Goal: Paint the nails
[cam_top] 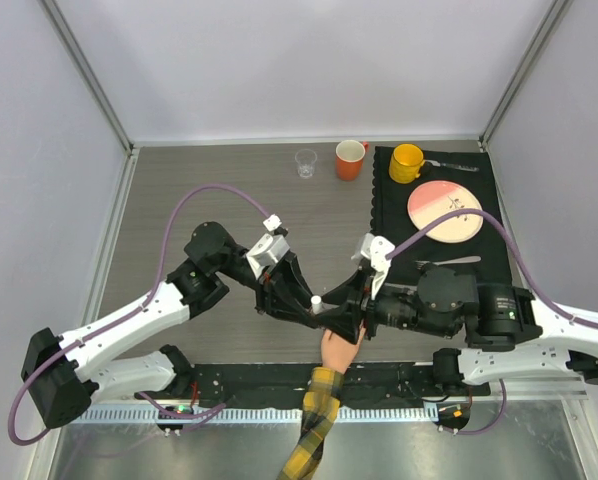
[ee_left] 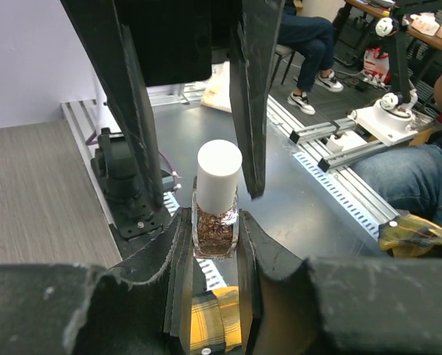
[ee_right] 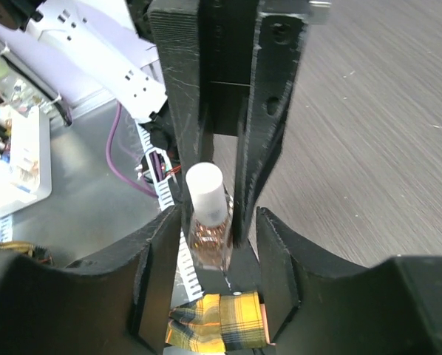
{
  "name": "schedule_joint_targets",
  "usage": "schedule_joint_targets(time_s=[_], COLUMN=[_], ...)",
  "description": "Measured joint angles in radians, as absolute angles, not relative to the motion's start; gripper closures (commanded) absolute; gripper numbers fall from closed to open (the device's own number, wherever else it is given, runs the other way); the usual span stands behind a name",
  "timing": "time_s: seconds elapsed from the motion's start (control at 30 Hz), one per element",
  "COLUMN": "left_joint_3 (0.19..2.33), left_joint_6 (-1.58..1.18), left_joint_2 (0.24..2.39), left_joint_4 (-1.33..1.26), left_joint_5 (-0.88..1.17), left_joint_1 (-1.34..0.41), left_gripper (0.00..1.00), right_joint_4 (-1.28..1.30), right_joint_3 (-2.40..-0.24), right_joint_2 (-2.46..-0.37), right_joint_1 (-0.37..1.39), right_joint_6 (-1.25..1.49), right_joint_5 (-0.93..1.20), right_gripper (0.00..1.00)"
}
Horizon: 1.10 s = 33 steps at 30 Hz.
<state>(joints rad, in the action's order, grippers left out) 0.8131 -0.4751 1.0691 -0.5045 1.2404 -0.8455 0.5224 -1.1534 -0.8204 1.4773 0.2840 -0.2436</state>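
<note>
- A peach-coloured fake hand (cam_top: 339, 350) is seen at 6 o'clock on the table (cam_top: 209, 200), palm area bare. Its yellow-and-black plaid sleeve (cam_top: 319, 415) trails off over the near edge.
- The nails cannot be made out: the fingertips run under the two grippers, toward 12 o'clock from the palm.
- Counted: one fake hand, one nail polish bottle (ee_left: 216, 222), two mugs, one clear cup (cam_top: 306, 162), one pink plate (cam_top: 445, 212), and two pieces of cutlery.
- The orange mug (cam_top: 350, 159) is at 12 o'clock. The yellow mug (cam_top: 406, 162) is at 1 o'clock on a black mat (cam_top: 394, 240), where the plate and cutlery also lie.
- The left gripper (cam_top: 314, 308) is clamped on the glittery glass body of the bottle, which is held upright high above the fake hand.
- The right gripper (ee_right: 219, 218) is spread apart around the bottle's white cap (ee_left: 219, 171). A clear gap is seen on one side, and the other finger lies very near the cap; contact cannot be told.
</note>
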Motion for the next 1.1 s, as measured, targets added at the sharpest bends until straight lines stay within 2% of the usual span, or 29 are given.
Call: schedule_joint_targets(time_s=[0.13, 0.47, 0.6, 0.63, 0.7, 0.77, 0.97, 1.1], left_joint_3=[0.813, 0.813, 0.813, 0.813, 0.813, 0.813, 0.817, 0.818], left_joint_6=[-0.486, -0.490, -0.489, -0.489, -0.485, -0.474, -0.346, -0.271], left_joint_2=[1.069, 1.069, 1.069, 1.069, 1.069, 1.067, 1.021, 0.964], left_joint_4=[-0.507, -0.508, -0.508, -0.507, -0.505, -0.492, -0.337, -0.218], left_joint_5=[1.263, 1.278, 1.277, 1.277, 1.288, 1.294, 1.226, 1.044], left_joint_1=[-0.849, -0.862, -0.862, -0.862, -0.863, -0.864, -0.857, -0.821], left_gripper=[1.00, 1.00, 1.00, 1.00, 1.00, 1.00, 1.00, 1.00], right_joint_4=[0.509, 0.478, 0.471, 0.471, 0.471, 0.473, 0.480, 0.451], right_joint_3=[-1.164, -1.181, -1.192, -1.192, -1.192, -1.192, -1.191, -1.171], right_joint_2=[-0.861, -0.860, -0.867, -0.870, -0.875, -0.878, -0.888, -0.903], right_joint_1=[1.477, 1.477, 1.477, 1.477, 1.477, 1.475, 1.475, 1.469], right_joint_6=[0.260, 0.237, 0.234, 0.233, 0.228, 0.228, 0.220, 0.216], right_joint_5=[-0.211, -0.188, -0.176, -0.173, -0.177, -0.175, -0.203, -0.349], right_gripper=[0.54, 0.53, 0.74, 0.84, 0.89, 0.99, 0.99, 0.99])
